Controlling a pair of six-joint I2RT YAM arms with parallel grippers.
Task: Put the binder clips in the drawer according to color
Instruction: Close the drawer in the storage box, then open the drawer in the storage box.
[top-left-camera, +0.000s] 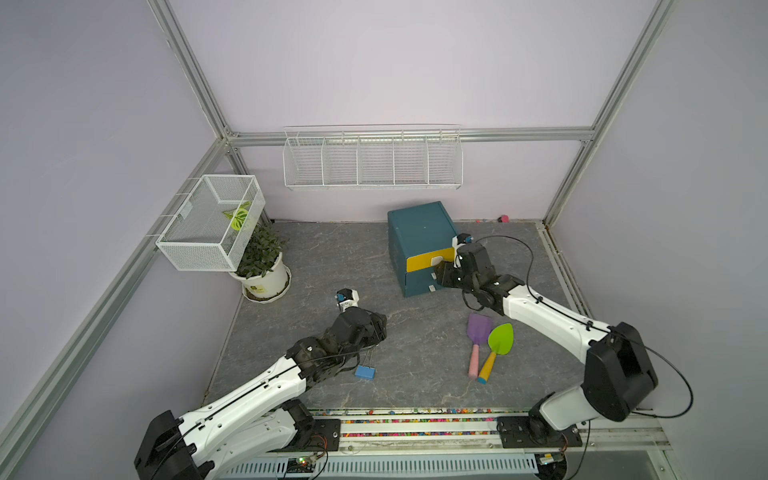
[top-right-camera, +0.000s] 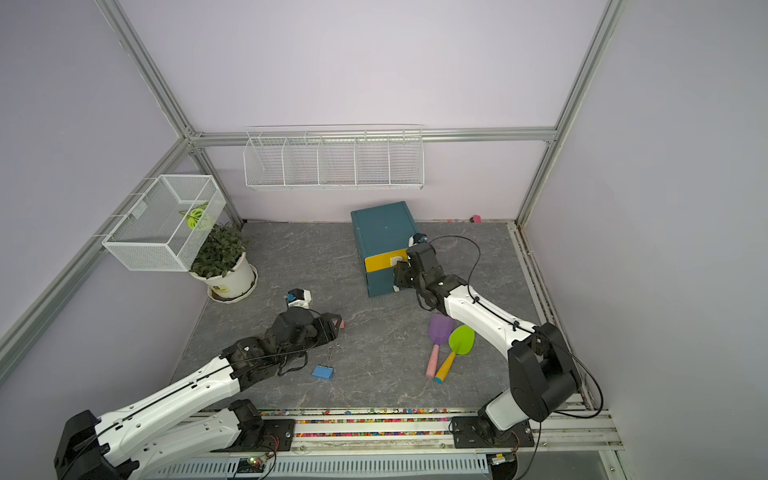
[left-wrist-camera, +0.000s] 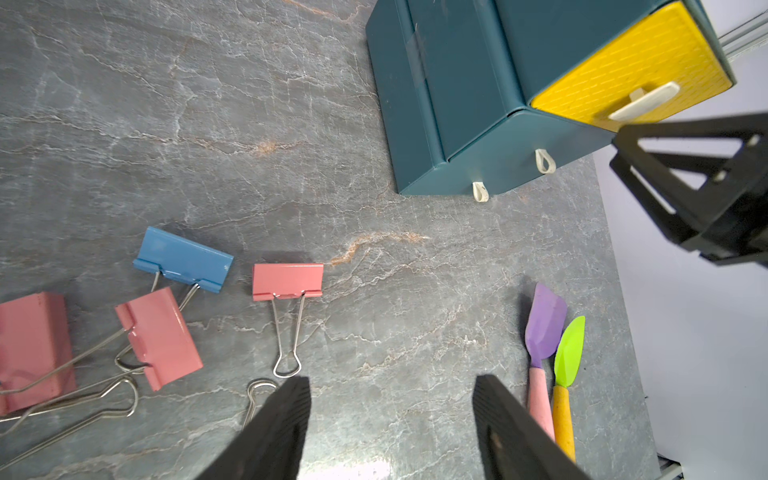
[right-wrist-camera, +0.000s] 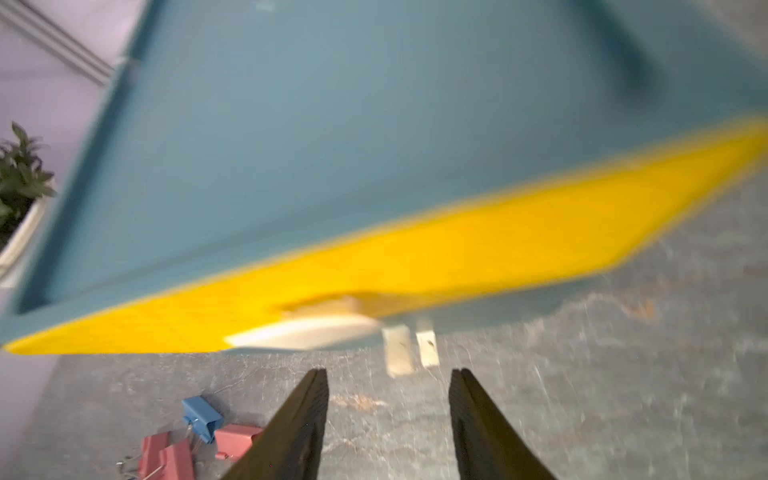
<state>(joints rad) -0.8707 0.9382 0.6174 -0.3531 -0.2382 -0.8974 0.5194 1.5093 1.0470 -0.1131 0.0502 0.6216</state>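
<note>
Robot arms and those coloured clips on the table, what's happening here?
Two robot arms are sorting binder clips into a small drawer cabinet by colour. The right gripper, open and empty, is at the yellow top drawer, close to its white pull; the drawers look closed. The left gripper, also open and empty, hovers over the clips, pink and blue, which lie loose on the table. No clip is held at this moment.
</note>
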